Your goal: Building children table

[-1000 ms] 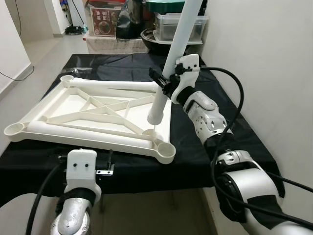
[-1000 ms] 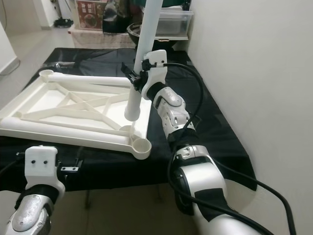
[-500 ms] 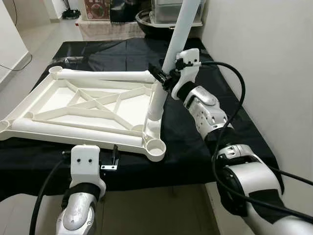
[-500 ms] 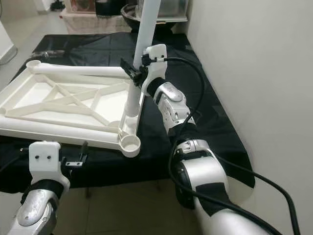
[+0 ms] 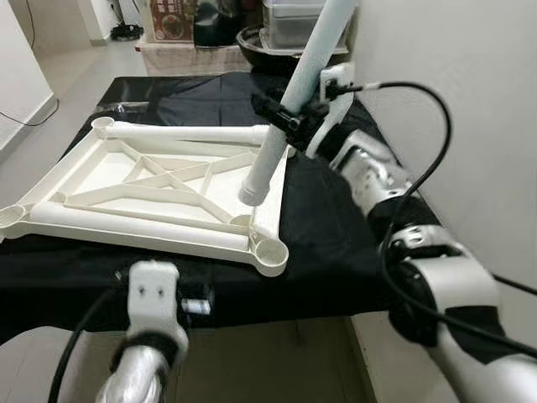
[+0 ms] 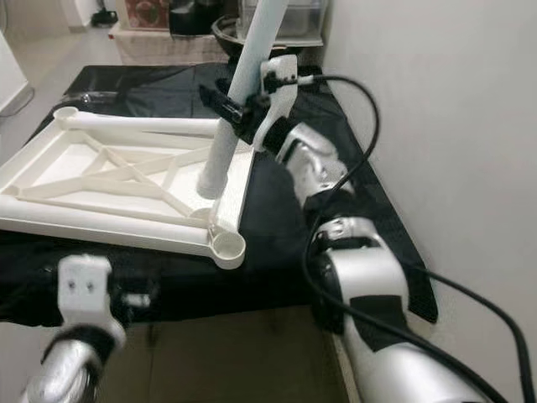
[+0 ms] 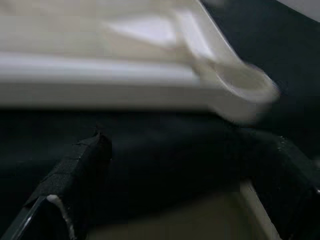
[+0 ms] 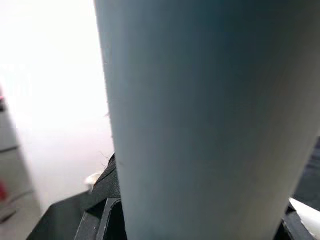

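You have one tabletop (image 5: 159, 180) on the black cloth (image 5: 336, 227), three corner sockets showing. Right gripper (image 5: 285, 122) fingers clamped on one leg (image 5: 289, 105), tilted above it; left gripper (image 5: 197, 304) low at the front edge, finger gap unclear.

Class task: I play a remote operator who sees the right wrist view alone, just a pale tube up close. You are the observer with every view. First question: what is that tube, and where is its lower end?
Observer: It is a white table leg, tilted, its lower end hanging just above the near right part of the upturned white tabletop, not seated in a socket.
Operator: Which socket is closest?
Observer: The near right corner socket, open, slightly nearer the robot than the leg's end.
Operator: What is the other arm doing?
Observer: The left gripper sits low at the near edge of the black-covered table, holding nothing.
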You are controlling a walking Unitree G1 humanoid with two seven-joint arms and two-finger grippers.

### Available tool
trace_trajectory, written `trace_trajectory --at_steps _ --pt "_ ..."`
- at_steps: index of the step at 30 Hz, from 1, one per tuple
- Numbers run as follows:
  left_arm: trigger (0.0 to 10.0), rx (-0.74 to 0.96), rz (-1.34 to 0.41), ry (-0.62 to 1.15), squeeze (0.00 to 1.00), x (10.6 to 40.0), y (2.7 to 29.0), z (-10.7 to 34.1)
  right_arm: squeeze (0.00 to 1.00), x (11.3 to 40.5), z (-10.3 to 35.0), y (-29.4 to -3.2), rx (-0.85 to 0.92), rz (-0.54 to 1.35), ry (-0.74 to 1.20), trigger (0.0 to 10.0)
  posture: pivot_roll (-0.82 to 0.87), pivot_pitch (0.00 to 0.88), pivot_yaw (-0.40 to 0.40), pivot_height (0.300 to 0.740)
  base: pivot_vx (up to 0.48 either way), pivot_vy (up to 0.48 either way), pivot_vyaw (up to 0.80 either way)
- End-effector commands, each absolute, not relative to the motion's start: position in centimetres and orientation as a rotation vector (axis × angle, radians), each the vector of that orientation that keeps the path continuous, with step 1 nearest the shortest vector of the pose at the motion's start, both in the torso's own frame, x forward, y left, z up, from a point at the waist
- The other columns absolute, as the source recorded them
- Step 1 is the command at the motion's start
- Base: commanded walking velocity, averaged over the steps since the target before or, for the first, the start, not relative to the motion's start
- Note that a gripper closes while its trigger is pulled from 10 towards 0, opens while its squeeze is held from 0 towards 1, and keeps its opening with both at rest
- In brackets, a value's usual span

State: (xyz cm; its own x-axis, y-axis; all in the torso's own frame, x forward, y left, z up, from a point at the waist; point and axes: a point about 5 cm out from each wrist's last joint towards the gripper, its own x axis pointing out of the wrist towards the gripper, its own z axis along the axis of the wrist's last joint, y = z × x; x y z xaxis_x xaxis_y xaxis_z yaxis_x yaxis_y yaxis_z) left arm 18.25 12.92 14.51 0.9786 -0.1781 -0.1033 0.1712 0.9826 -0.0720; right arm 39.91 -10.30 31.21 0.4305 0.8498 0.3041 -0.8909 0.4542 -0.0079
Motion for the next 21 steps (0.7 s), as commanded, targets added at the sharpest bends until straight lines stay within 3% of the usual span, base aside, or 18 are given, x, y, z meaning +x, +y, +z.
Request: trace_trajectory --at_steps 1,3,5,9,21 --pt "10.0 -0.096 -0.237 0.098 0.0 17.6 12.4 14.8 0.0 39.6 30.4 -9.7 0.126 1.199 -0.227 10.0 0.09 0.153 -0.04 0.74 0.0 0.0 0.0" --pt "10.0 -0.104 -0.251 0.104 0.0 17.3 12.3 14.7 0.0 39.5 30.3 -9.7 0.105 1.225 -0.216 10.0 0.09 0.153 -0.04 0.74 0.0 0.0 0.0" --pt "10.0 -0.116 -0.322 0.142 0.0 16.0 11.3 14.2 0.0 38.8 29.9 -9.2 -0.003 1.376 -0.183 10.0 0.1 0.18 -0.042 0.74 0.0 0.0 0.0" --pt "10.0 -0.106 -0.326 0.14 0.0 15.5 11.0 14.3 0.0 38.4 30.2 -8.9 0.016 1.479 -0.172 10.0 0.11 0.19 -0.045 0.74 0.0 0.0 0.0" --pt "10.0 -0.086 -0.351 0.118 0.0 14.3 10.6 15.2 0.0 37.6 30.3 -8.7 -0.111 1.662 -0.11 10.0 0.13 0.237 -0.038 0.74 0.0 0.0 0.0"
